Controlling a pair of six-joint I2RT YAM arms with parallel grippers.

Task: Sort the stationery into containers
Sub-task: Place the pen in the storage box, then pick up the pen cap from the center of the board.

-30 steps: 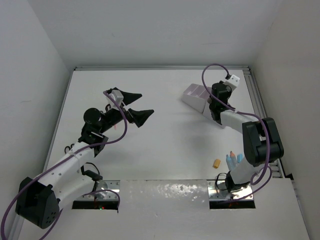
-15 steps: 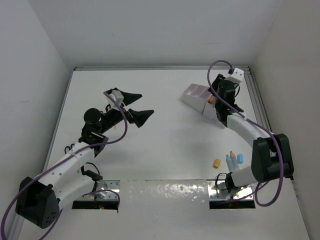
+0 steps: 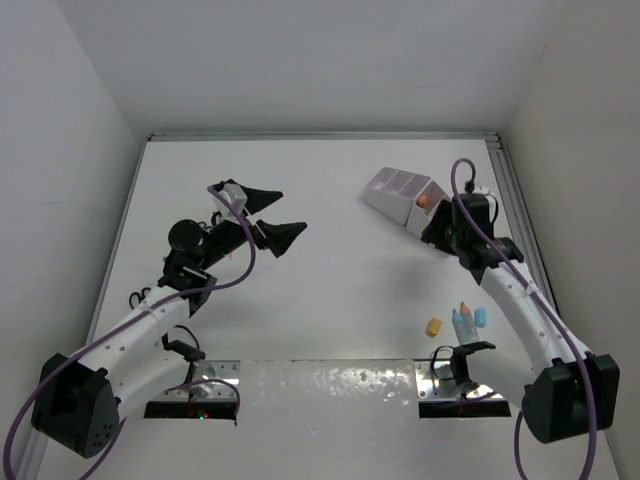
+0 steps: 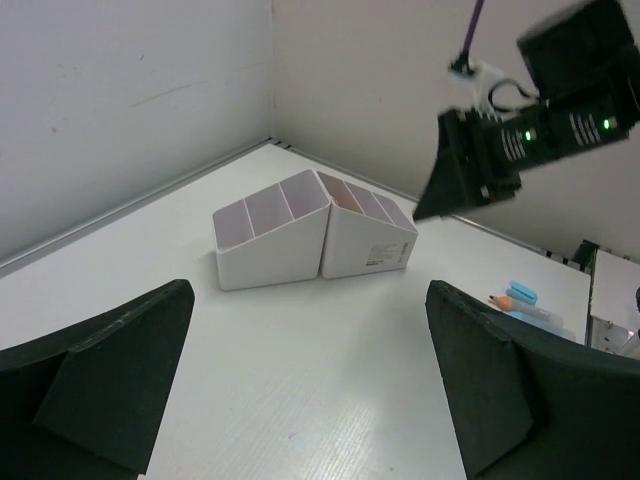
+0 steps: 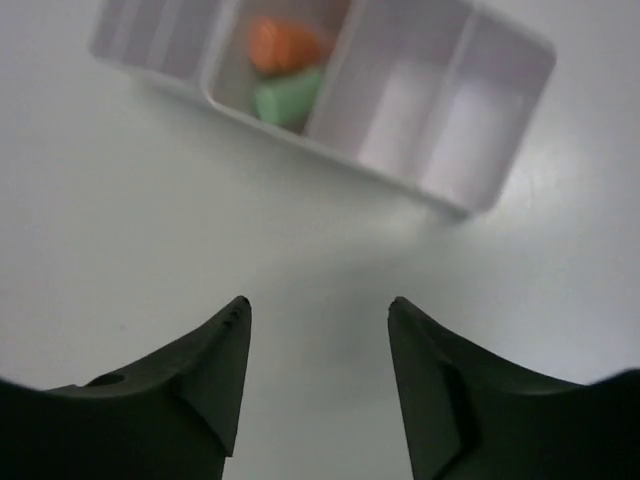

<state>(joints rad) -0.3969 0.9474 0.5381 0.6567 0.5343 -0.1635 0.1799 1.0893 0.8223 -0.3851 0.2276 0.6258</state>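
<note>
- Right gripper (image 5: pixel 318 312) hangs over bare tabletop just beside the white stepped desk organiser with pale-lilac compartments (image 5: pixel 500 120). Its fingers are partly spread, with nothing between them.
- A small orange eraser (image 5: pixel 285 43) and a small green eraser (image 5: pixel 290 98) lie touching in one compartment, so this round of sorting looks finished at the organiser's end.
- Left gripper (image 4: pixel 310 295) is held above the table's left half, facing the organiser from well away. Its fingers are spread wide and it holds nothing.
- Unsorted stationery sits by the right arm's base: a small yellow-orange block (image 3: pixel 433 326), and just beside it clear blue-capped bottles (image 3: pixel 467 320) with an orange pencil tip (image 3: pixel 463 305) showing.
- The likely next move is a reach back toward that cluster. The block stands a little apart and looks the easier pick. The bottles and pencil crowd together and would need a careful line between them.
- From above, the right wrist covers its own fingers.
- The left wrist view shows the cluster partly hidden behind the gripper's right finger.
- Black scissors handles show at the table's left edge, but no tape ring or red pens can be made out in any view.
</note>
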